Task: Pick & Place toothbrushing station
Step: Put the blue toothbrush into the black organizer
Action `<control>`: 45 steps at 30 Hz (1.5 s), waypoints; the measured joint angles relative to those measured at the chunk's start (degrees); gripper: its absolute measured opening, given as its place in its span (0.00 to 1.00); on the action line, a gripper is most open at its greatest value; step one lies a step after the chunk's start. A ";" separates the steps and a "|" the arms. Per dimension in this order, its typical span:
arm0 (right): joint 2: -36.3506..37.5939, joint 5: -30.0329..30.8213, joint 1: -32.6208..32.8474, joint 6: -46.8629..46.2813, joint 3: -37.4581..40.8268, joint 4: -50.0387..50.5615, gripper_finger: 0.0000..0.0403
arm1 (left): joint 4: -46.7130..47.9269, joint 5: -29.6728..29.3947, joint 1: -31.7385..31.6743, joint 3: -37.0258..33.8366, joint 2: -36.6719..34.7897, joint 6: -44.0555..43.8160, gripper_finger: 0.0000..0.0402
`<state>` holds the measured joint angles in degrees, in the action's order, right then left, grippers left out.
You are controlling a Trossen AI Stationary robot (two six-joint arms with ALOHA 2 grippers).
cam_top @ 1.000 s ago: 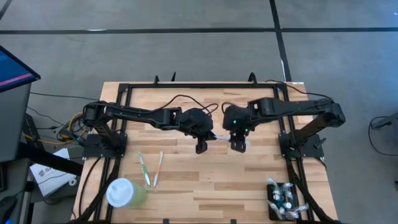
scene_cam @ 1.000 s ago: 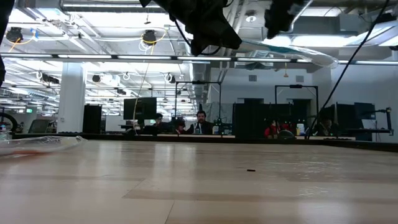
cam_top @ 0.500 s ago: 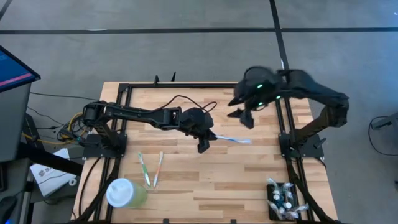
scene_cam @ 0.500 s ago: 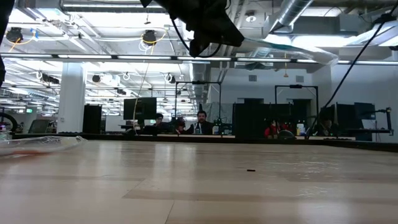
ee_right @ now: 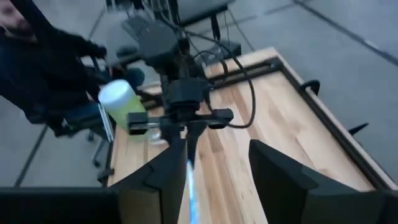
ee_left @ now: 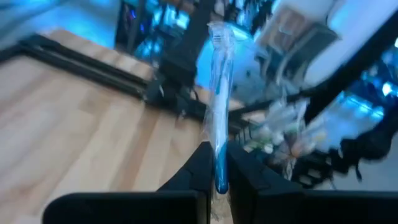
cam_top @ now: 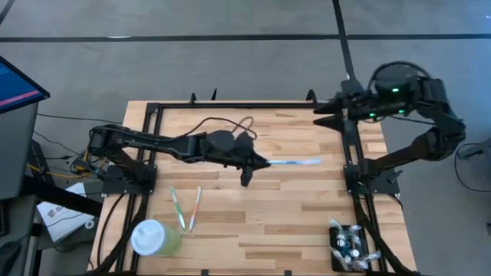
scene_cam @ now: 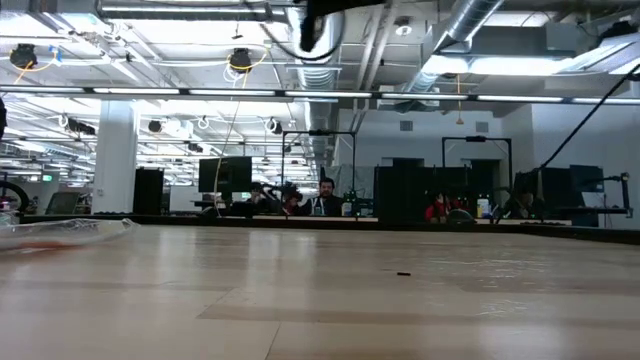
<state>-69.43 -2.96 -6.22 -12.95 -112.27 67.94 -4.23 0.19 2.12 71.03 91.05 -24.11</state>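
Clenched left jaws (cam_top: 245, 170) hold the translucent blue-handled toothbrush (cam_top: 295, 162) alone above mid-bench; my right jaws (cam_top: 326, 115) have let go, stand parted and have pulled back to one o'clock. Handover done. Next stop: small black slotted holder (cam_top: 347, 247) at five o'clock.

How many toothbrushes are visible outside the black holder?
3: one blue toothbrush held by the left gripper above mid-table; two toothbrushes lying beside the green cup. The black holder's contents may include more.

Beyond your left jaws' reach, a pale green cup with white lid (cam_top: 154, 238) stands near two toothbrushes (cam_top: 186, 208).
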 joint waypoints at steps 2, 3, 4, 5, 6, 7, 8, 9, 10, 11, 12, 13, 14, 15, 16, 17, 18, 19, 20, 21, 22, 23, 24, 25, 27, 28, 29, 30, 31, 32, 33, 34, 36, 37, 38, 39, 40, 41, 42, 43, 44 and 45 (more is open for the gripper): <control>1.03 0.00 0.00 -0.45 -0.04 -1.49 0.40 | -2.48 -0.90 -0.38 -3.40 -2.69 -1.27 0.03; 1.76 0.02 0.00 -0.55 -0.07 -2.18 0.40 | -5.69 -1.18 -0.64 -4.71 -3.55 -1.90 0.03; 2.49 0.02 0.00 -0.60 0.00 -2.38 0.40 | -8.11 -1.34 -0.92 -6.33 -4.61 -2.84 0.03; 3.00 0.02 0.02 -0.61 0.04 -2.79 0.40 | -10.04 -1.38 -1.17 -7.94 -5.69 -3.63 0.03; 3.20 0.02 0.02 -0.63 0.00 -4.03 0.40 | -12.86 -1.45 -1.41 -9.50 -6.67 -4.65 0.03; 3.42 0.02 0.11 -0.67 -0.07 -5.26 0.40 | -15.75 -1.46 -1.59 -10.98 -7.26 -5.28 0.03; 3.76 0.02 0.18 -0.86 -0.07 -5.51 0.40 | -19.05 -1.49 -1.84 -12.06 -7.57 -6.28 0.03; 4.02 0.04 0.20 -0.92 -0.06 -5.79 0.40 | -21.60 -1.49 -1.94 -13.49 -8.13 -6.88 0.03; 4.04 0.02 0.21 -1.09 -0.04 -6.56 0.41 | -24.37 -1.64 -1.94 -14.57 -8.31 -7.86 0.03; 3.96 0.02 0.22 -1.09 -0.04 -7.27 0.41 | -27.74 -1.68 -1.95 -15.25 -8.18 -8.16 0.03; 3.86 0.02 0.22 -1.09 -0.04 -7.55 0.41 | -30.35 -1.67 -1.94 -15.96 -8.18 -8.62 0.03; 3.73 0.02 0.24 -1.09 0.01 -7.58 0.42 | -32.78 -1.67 -1.94 -16.44 -8.19 -9.09 0.03; 3.53 0.02 0.24 -1.06 0.02 -7.71 0.42 | -35.23 -1.68 -1.94 -16.86 -8.12 -9.31 0.03; 3.34 0.01 0.24 -0.99 0.02 -7.93 0.42 | -37.64 -1.77 -1.92 -17.11 -7.77 -9.36 0.03; 3.12 0.02 0.24 -0.99 0.02 -8.08 0.43 | -40.03 -1.90 -1.88 -17.42 -7.52 -9.36 0.03; 2.93 0.00 0.24 -1.10 0.02 -8.30 0.43 | -41.59 -1.93 -1.89 -17.86 -7.52 -9.38 0.03; 2.70 -0.04 0.24 -1.24 0.02 -8.71 0.43 | -43.42 -2.13 -1.89 -17.91 -7.41 -9.40 0.03; 2.51 -0.05 0.24 -1.24 0.02 -9.28 0.44 | -45.10 -2.40 -1.89 -17.91 -7.43 -9.39 0.03; 2.45 -0.07 0.24 -1.24 0.04 -10.06 0.44 | -46.68 -2.69 -1.89 -17.87 -7.54 -9.32 0.03; 2.42 -0.09 0.24 -1.24 0.04 -11.06 0.44 | -48.09 -2.77 -1.89 -17.84 -7.56 -9.10 0.03; 2.45 -0.15 0.24 -1.23 0.04 -12.37 0.45 | -49.27 -2.77 -1.89 -17.84 -7.54 -8.98 0.03; 2.33 -0.15 0.24 -1.22 0.02 -13.76 0.45 | -50.82 -2.78 -2.07 -17.86 -7.50 -8.95 0.03; 2.26 -0.15 0.23 -1.22 -0.02 -15.15 0.46 | -52.59 -2.78 -2.27 -17.86 -7.48 -8.92 0.03; 2.21 -0.15 0.20 -1.22 -0.02 -16.29 0.46 | -54.21 -2.79 -2.31 -17.86 -7.49 -8.90 0.03; 1.92 -0.15 0.20 -1.22 0.00 -18.07 0.47 | -55.94 -2.78 -2.38 -17.84 -7.54 -8.68 0.03; 1.56 -0.15 0.20 -1.22 0.00 -18.99 0.47 | -56.47 -2.78 -2.58 -17.84 -7.52 -8.32 0.03; 1.11 -0.15 0.20 -1.22 -0.02 -19.90 0.48 | -57.09 -2.79 -2.59 -17.84 -7.48 -8.21 0.03; 0.72 -0.13 0.20 -1.22 -0.02 -20.49 0.49 | -57.86 -2.78 -2.59 -17.84 -7.48 -8.10 0.03; 0.17 -0.13 0.22 -1.22 -0.02 -21.12 0.49 | -58.55 -2.78 -2.59 -17.84 -7.49 -7.92 0.03; -0.59 -0.25 0.28 -1.22 -0.02 -22.06 0.50 | -58.89 -2.84 -2.59 -17.84 -7.50 -7.79 0.03; -1.46 -0.42 0.75 -1.24 -0.02 -23.02 0.51 | -58.99 -3.22 -2.59 -17.84 -7.50 -7.53 0.03; -2.41 -0.45 1.52 -1.55 -0.02 -23.81 0.52 | -59.45 -3.70 -2.58 -17.84 -7.47 -6.92 0.03; -4.17 -0.44 2.88 -3.00 0.03 -24.95 0.54 | -61.31 -4.47 -2.33 -17.84 -7.43 -5.49 0.03; -5.05 -0.47 3.31 -3.87 0.04 -25.58 0.54 | -62.32 -4.87 -2.18 -17.84 -7.43 -4.64 0.03; -5.88 -0.58 3.61 -4.95 0.04 -26.32 0.55 | -63.25 -4.94 -2.13 -17.84 -7.45 -4.13 0.03; -6.55 -0.68 3.81 -5.90 0.04 -26.69 0.55 | -64.04 -4.94 -2.11 -17.84 -7.45 -3.66 0.03; -7.09 -0.64 4.05 -6.39 0.04 -26.54 0.56 | -64.77 -4.96 -2.11 -17.84 -7.43 -3.23 0.03; -7.61 -0.52 4.28 -6.45 0.04 -26.14 0.56 | -64.98 -4.96 -2.10 -17.84 -7.47 -2.90 0.03; -7.90 -0.09 4.33 -6.44 0.04 -25.23 0.55 | -64.98 -4.96 -2.07 -17.86 -7.50 -2.81 0.03; -7.98 0.38 4.29 -6.34 0.06 -24.08 0.55 | -64.98 -4.94 -1.89 -18.03 -7.50 -2.77 0.03; -7.98 0.75 4.27 -5.96 0.07 -23.49 0.55 | -65.25 -4.97 -1.66 -18.45 -7.50 -2.51 0.03; -7.96 1.41 4.28 -5.45 0.08 -23.70 0.55 | -65.35 -5.33 -1.38 -18.86 -7.50 -1.91 0.03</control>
<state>-77.39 -1.55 -1.93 -18.40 -112.19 44.24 -69.58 -5.14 0.75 52.17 83.55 -26.02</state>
